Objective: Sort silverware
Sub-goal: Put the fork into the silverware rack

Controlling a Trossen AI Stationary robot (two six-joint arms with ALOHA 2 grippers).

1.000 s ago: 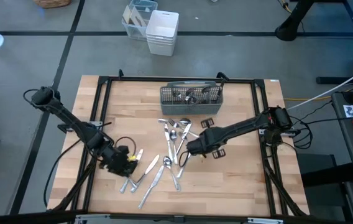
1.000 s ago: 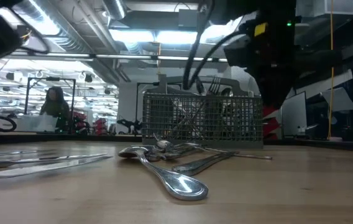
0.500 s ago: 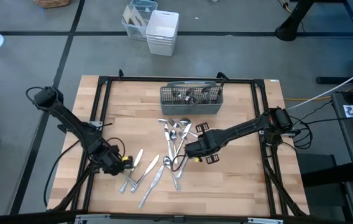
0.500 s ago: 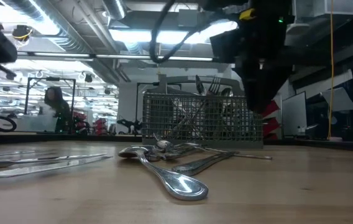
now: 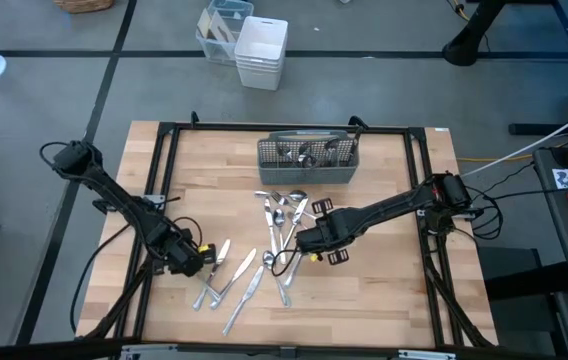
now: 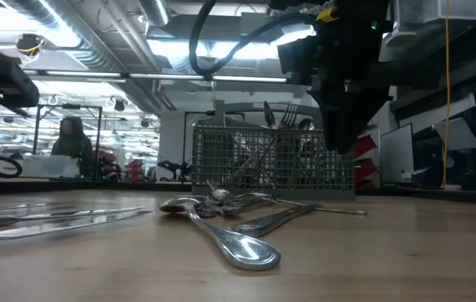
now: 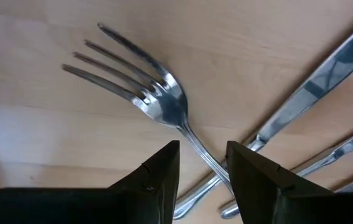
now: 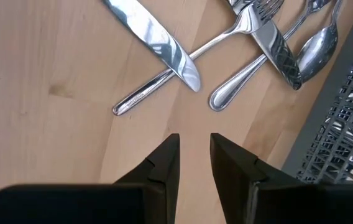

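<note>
Hovering with empty, slightly parted jaws, the left gripper point(image 7: 202, 163) straddles a fork's point(image 7: 140, 94) handle, which runs diagonally up and to the left

both arms are dark, almost black, built of slim tubes joined by bulkier round joints. black cables loop along the left arm point(image 5: 114, 200) and right arm point(image 5: 394, 207). a small yellow mark sits by each wrist. the fingers point(image 7: 158, 180) are matte black wedges.
</note>
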